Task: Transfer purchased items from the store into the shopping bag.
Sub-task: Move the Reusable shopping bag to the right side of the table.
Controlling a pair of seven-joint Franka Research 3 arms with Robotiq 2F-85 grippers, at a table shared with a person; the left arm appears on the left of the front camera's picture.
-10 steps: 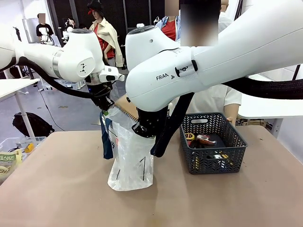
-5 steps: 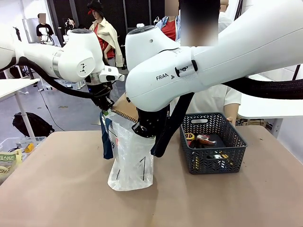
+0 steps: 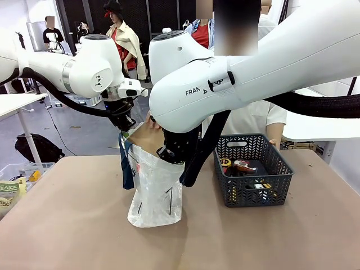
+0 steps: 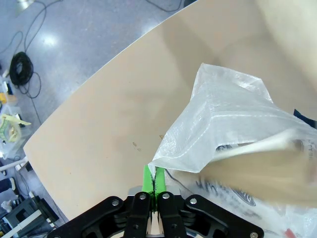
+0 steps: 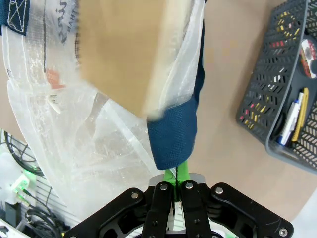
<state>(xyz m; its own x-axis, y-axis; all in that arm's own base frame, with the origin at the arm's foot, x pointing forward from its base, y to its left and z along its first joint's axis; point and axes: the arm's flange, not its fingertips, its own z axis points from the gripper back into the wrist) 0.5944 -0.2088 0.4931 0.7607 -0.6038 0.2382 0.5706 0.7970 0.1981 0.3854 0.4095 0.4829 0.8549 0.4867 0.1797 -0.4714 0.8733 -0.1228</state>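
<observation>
Holding the shopping bag (image 3: 154,188) upright on the surface (image 3: 67,225), the left gripper (image 4: 154,177) has its fingers pinched tight on the plastic rim and the right gripper (image 5: 175,174) is clamped on a navy handle (image 5: 173,139). A flat brown item (image 3: 147,136) enters the bag's mouth. The step calls for firm grips and a wide mouth.

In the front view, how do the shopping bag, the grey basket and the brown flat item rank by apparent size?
1. The grey basket and the shopping bag: about alike, so I do not rank them.
2. The brown flat item: smallest, though partly hidden in the bag.
</observation>
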